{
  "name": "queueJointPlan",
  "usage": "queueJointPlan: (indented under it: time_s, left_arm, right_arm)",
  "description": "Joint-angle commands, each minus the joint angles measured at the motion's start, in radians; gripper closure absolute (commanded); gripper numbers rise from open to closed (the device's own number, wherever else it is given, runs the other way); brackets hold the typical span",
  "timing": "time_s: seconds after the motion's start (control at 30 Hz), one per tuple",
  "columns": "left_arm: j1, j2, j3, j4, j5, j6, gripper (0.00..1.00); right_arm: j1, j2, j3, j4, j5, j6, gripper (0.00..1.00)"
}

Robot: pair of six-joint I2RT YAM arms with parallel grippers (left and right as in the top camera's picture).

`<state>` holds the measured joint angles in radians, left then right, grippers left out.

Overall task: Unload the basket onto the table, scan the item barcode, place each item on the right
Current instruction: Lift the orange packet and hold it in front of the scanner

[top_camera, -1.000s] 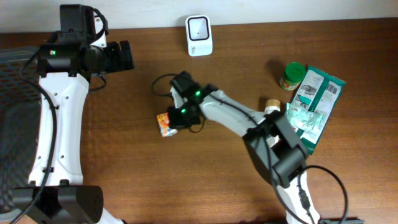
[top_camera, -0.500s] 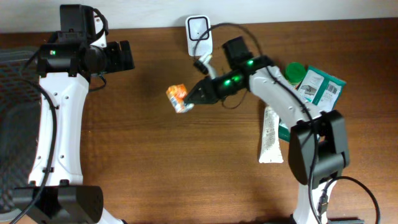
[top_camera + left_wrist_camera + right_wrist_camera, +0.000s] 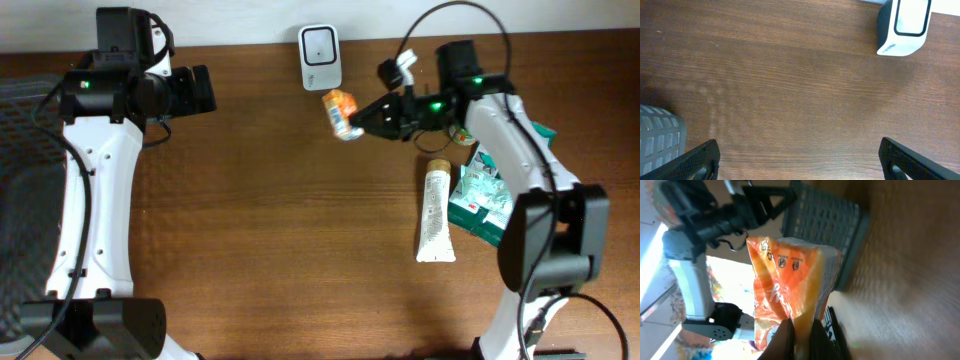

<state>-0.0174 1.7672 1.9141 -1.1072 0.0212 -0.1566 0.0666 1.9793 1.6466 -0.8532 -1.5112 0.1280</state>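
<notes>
Fingers (image 3: 781, 345) of the right gripper (image 3: 360, 119) are clamped together on the bottom edge of an orange snack packet (image 3: 341, 112). The right wrist view shows the packet (image 3: 787, 285) pinched between the 2 fingertips and standing up from them, crinkled, with white lettering and small recycling marks near its top. From overhead the packet is in the air over the wooden table (image 3: 280, 230), just below and to the right of the white barcode scanner (image 3: 320, 57), close to it; can't tell if they touch. Which face carries the barcode can't be made out. The right arm reaches in from the right side, its green LEDs lit.

The left gripper (image 3: 203, 90) sits well away at the upper left, its jaws wide apart with nothing between them. In the left wrist view its 2 black fingers (image 3: 697, 160) show only at the bottom corners, bare wood between them, with the scanner (image 3: 903, 25) at top right and a corner of a grey mesh basket (image 3: 657, 137) at lower left. The same basket (image 3: 20, 130) lies at the far left edge in the overhead view.

A white tube (image 3: 436, 215) lies flat on the table right of centre, beside a green printed pouch (image 3: 490, 185) that is partly under the right arm.
</notes>
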Motion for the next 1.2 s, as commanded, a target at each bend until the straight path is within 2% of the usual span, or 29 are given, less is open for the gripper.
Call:
queueJointPlan:
  time_s: [0.0, 0.23, 0.33, 0.4, 0.47, 0.6, 0.73, 0.83, 0.9, 0.97, 1.03, 1.17]
  left_arm:
    - [0.001, 0.000, 0.002, 0.002, -0.003, 0.006, 0.01]
    - [0.001, 0.000, 0.002, 0.002, -0.003, 0.006, 0.01]
    - [0.001, 0.000, 0.002, 0.002, -0.003, 0.006, 0.01]
    - [0.001, 0.000, 0.002, 0.002, -0.003, 0.006, 0.01]
    - [0.001, 0.000, 0.002, 0.002, -0.003, 0.006, 0.01]
    - [0.001, 0.000, 0.002, 0.002, -0.003, 0.006, 0.01]
    - [0.001, 0.000, 0.002, 0.002, -0.003, 0.006, 0.01]
    - [0.001, 0.000, 0.002, 0.002, -0.003, 0.006, 0.01]
    - [0.001, 0.000, 0.002, 0.002, -0.003, 0.006, 0.01]
    - [0.001, 0.000, 0.002, 0.002, -0.003, 0.006, 0.01]
    - [0.001, 0.000, 0.002, 0.002, -0.003, 0.006, 0.01]
    - [0.001, 0.000, 0.002, 0.002, -0.003, 0.006, 0.01]
  right_arm:
    - [-0.030, -0.106, 0.016, 0.000, -0.041, -0.008, 0.96]
    - [-0.034, -0.160, 0.015, 0.000, -0.041, -0.008, 0.96]
    - [-0.022, -0.160, 0.015, -0.001, 0.061, -0.012, 0.96]
    - [0.005, -0.159, 0.015, -0.014, 0.231, -0.011, 0.96]
    - [0.055, -0.159, 0.015, -0.039, 0.483, -0.001, 0.96]
    - [0.173, -0.158, 0.038, -0.039, 0.885, 0.096, 0.96]
    - [0.255, -0.122, 0.195, -0.096, 1.196, 0.108, 0.96]
    - [0.315, -0.059, 0.341, -0.087, 1.469, 0.016, 0.96]
    - [0.352, -0.031, 0.355, 0.018, 1.633, -0.077, 0.96]
    - [0.388, 0.012, 0.355, 0.162, 1.794, -0.185, 0.96]
    - [0.420, 0.103, 0.355, 0.392, 1.949, -0.396, 0.96]
    - [0.424, 0.220, 0.355, 0.617, 2.026, -0.640, 0.96]
